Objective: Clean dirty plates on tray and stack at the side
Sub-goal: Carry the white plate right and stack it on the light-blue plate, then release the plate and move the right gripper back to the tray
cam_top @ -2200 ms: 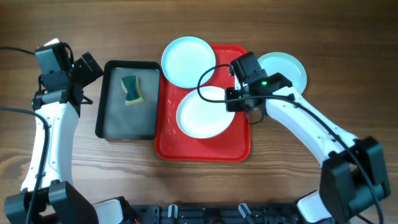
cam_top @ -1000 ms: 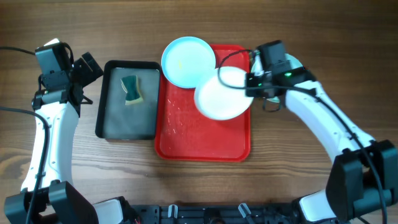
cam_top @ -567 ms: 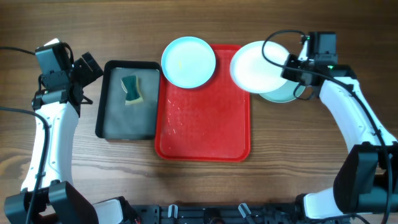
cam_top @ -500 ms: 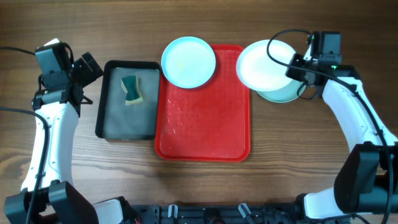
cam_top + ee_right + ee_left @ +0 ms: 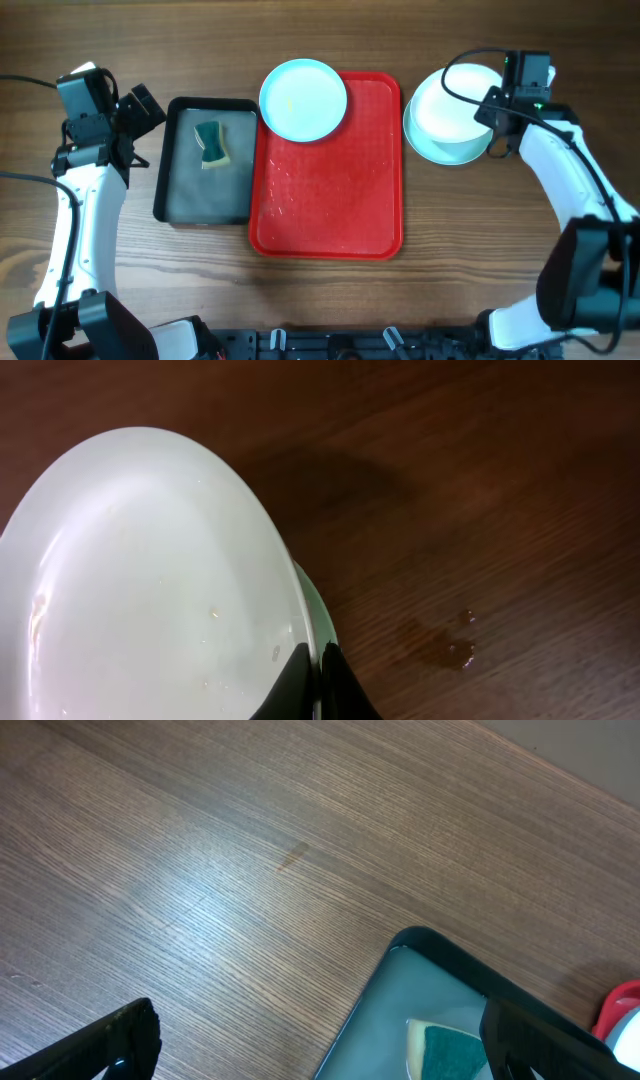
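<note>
a: where's the white plate [image 5: 450,92]?
b: off the tray [image 5: 330,215], to its right, above a pale blue plate [image 5: 445,152] that lies on the counter [image 5: 320,30]. it covers most of that one, so from above only a crescent of blue rim shows.
a: resting on it?
b: can't tell. the right gripper [image 5: 317,672] is clenched on the white plate's right edge, pinching the rim.
a: and the other blue plate [image 5: 303,98]?
b: at the tray's far left corner, partly over the tray's rim and partly beyond it.
a: further out?
b: a dark pan [image 5: 190,195] sits just left of the tray, with a sponge [image 5: 210,143] in it. the left gripper [image 5: 143,108] hangs over the counter left of the pan, jaws spread wide, nothing between them. a few water drops [image 5: 450,650] lie on the counter beside the two plates.
</note>
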Motion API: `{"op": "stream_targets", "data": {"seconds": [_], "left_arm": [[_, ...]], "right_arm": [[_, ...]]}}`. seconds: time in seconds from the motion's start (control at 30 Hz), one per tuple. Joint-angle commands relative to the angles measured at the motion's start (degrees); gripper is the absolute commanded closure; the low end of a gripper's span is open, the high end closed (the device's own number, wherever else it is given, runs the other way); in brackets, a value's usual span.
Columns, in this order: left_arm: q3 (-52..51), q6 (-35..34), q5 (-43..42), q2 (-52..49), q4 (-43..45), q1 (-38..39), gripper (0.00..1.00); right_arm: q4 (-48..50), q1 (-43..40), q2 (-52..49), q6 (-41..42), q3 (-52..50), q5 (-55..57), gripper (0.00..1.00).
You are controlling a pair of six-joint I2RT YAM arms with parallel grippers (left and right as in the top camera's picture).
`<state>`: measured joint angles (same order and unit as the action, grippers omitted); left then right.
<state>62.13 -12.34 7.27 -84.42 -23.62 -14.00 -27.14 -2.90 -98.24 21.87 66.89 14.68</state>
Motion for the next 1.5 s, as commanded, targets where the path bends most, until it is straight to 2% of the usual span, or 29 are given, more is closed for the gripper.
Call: {"op": "stream_targets", "data": {"seconds": [0.0, 0.37, 0.47, 0.63, 0.67, 0.7, 0.77, 0.8, 0.83, 0.87, 0.93, 1.13, 1.47], "left_arm": [[0.11, -0.52, 0.31, 0.04, -0.02, -0.04, 0.00], [0.11, -0.52, 0.31, 0.04, -0.02, -0.04, 0.00], [0.11, -0.52, 0.31, 0.04, -0.02, -0.04, 0.00], [0.11, -0.52, 0.31, 0.04, -0.02, -0.04, 0.00], [0.11, -0.52, 0.31, 0.04, -0.02, -0.04, 0.00], [0.11, -0.52, 0.31, 0.04, -0.02, -0.04, 0.00], [0.11, -0.52, 0.33, 0.04, -0.02, -0.04, 0.00], [0.11, -0.52, 0.31, 0.04, -0.02, -0.04, 0.00], [0.11, -0.52, 0.31, 0.04, -0.02, -0.04, 0.00], [0.11, -0.52, 0.31, 0.04, -0.02, -0.04, 0.00], [0.11, -0.52, 0.31, 0.04, -0.02, -0.04, 0.00], [0.11, -0.52, 0.31, 0.04, -0.02, -0.04, 0.00], [0.11, -0.52, 0.31, 0.04, -0.02, -0.04, 0.00]], "right_arm": [[0.57, -0.20, -4.20, 0.66, 0.85, 1.16, 0.96], [-3.02, -0.20, -5.62, -2.84, 0.85, -3.21, 0.96], [-5.53, -0.20, -5.62, -4.04, 0.85, -3.67, 0.90], [-5.29, -0.17, -5.62, -4.13, 0.85, -5.57, 0.89], [-5.29, -0.17, -5.62, -4.63, 0.85, -6.97, 0.88], [-5.03, -0.17, -5.62, -6.60, 0.85, -10.01, 0.78], [-4.09, -0.17, -5.62, -9.99, 0.85, -16.81, 0.72], [-3.56, -0.17, -5.62, -11.23, 0.85, -20.33, 0.73], [-3.10, -0.17, -5.64, -11.63, 0.85, -23.19, 0.78], [-2.67, -0.17, -5.86, -11.56, 0.85, -24.26, 0.89], [-2.49, -0.17, -6.49, -11.58, 0.85, -24.26, 0.96], [-3.08, 1.29, -10.43, -11.34, 0.85, -27.50, 0.96], [-10.10, 2.45, -11.19, -11.19, 0.85, -23.74, 0.96]]}}
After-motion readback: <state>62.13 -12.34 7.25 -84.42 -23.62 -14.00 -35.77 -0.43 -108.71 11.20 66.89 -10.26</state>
